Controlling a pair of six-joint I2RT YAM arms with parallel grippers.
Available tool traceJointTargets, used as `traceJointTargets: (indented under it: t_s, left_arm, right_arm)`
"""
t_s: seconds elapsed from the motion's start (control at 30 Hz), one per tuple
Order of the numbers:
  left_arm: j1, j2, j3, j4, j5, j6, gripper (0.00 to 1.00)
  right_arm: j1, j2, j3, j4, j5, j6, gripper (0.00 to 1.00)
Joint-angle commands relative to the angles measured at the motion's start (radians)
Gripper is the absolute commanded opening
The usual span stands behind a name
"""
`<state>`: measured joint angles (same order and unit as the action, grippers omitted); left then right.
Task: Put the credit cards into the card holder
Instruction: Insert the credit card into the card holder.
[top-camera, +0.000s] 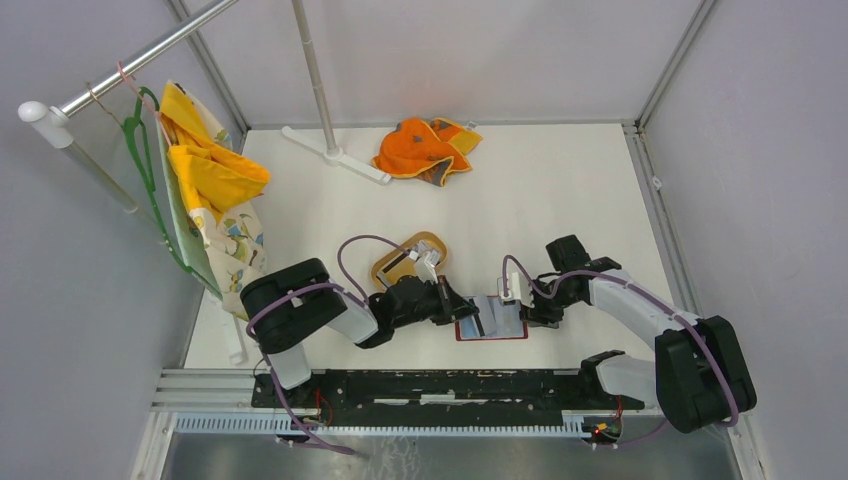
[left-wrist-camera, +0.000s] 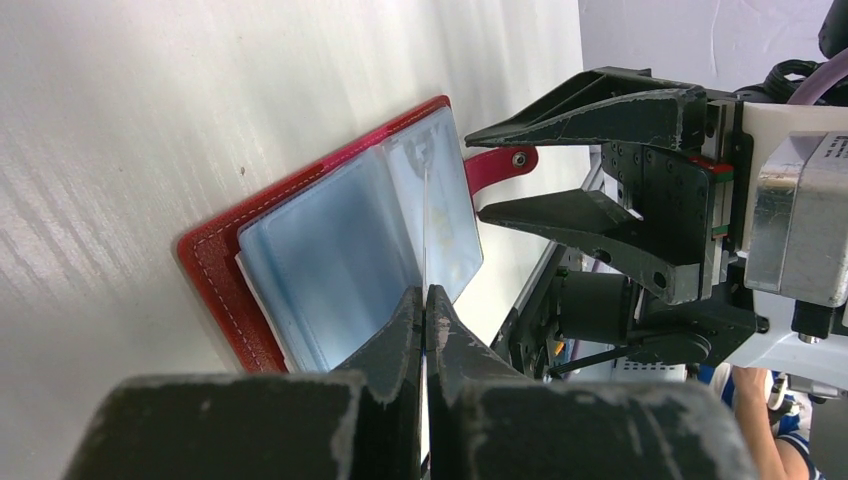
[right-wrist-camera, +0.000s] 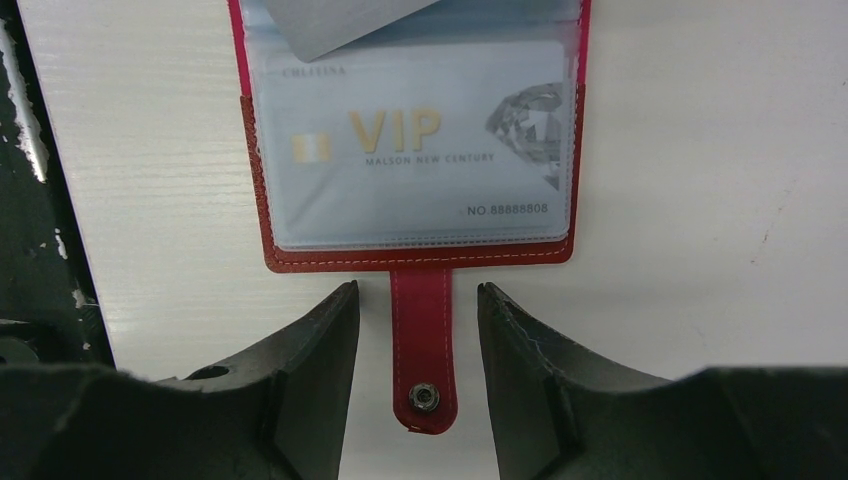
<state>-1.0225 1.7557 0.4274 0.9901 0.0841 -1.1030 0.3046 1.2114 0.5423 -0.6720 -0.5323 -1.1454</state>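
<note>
The red card holder (top-camera: 490, 322) lies open on the table between my two grippers, pale blue sleeves up. My left gripper (top-camera: 463, 308) is shut on a thin grey credit card (left-wrist-camera: 426, 215), seen edge-on, held nearly flat over the holder's sleeves (left-wrist-camera: 340, 250). Its far corner shows in the right wrist view (right-wrist-camera: 340, 20) at the holder's top. A white VIP card (right-wrist-camera: 420, 150) sits inside a sleeve. My right gripper (right-wrist-camera: 415, 310) is open, its fingertips (right-wrist-camera: 340, 320) either side of the snap tab (right-wrist-camera: 423, 340), not gripping it. It also shows in the left wrist view (left-wrist-camera: 480, 170).
A tan oval wooden tray (top-camera: 385, 268) lies just behind the left wrist, partly hidden by it. An orange cloth (top-camera: 425, 148) lies at the back. A clothes rail with a green hanger and a yellow garment (top-camera: 205, 170) stands at the left, its white base (top-camera: 335, 155) on the table.
</note>
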Motion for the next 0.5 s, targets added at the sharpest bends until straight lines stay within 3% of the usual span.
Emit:
traceJointTargets:
  t_s: [0.0,0.47]
  left_arm:
    - [0.003,0.008,0.025,0.054,0.011,-0.039,0.02]
    - [0.003,0.028,0.021,0.025,0.006,-0.067,0.02]
  right_arm:
    - [-0.003,0.002,0.031,0.005,0.008,0.01,0.53]
    - [-0.001,0.002,0.031,0.005,0.004,0.012,0.52]
